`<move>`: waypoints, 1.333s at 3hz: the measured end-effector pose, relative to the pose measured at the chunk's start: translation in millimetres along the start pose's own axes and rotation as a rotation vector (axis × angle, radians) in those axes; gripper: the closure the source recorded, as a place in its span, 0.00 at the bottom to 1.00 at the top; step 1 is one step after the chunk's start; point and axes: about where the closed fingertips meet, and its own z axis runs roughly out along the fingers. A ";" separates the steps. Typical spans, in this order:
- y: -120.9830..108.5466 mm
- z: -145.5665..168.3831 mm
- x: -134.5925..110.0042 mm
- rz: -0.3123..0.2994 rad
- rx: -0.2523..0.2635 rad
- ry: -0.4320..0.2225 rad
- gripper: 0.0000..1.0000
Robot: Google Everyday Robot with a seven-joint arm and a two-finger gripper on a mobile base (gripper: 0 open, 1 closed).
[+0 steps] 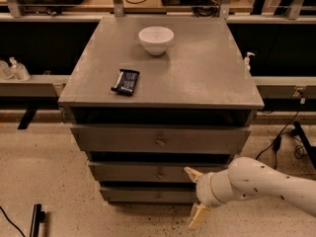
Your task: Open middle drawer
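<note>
The grey cabinet has three stacked drawers. The middle drawer [133, 172] shows a wide flat front with a small round knob [160, 173], and its front lines up with the ones above and below. My gripper [195, 195] hangs in front of the drawer's right part, a little right of and below the knob. It is open, with one cream fingertip [192, 173] at knob height and the other lower down by the bottom drawer. Nothing is between them. The white forearm [266, 184] comes in from the right.
On the cabinet top [207, 78] sit a white bowl [156, 38] at the back and a dark flat packet [125, 81] at front left. The top drawer [158, 139] and bottom drawer [148, 195] flank the middle one. Cables [284, 137] lie on the floor to the right.
</note>
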 end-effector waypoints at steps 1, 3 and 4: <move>-37.5 31.8 44.1 -0.010 0.024 0.112 0.00; -72.9 82.0 73.7 -0.016 -0.022 0.127 0.00; -85.2 88.6 73.6 -0.008 -0.018 0.100 0.00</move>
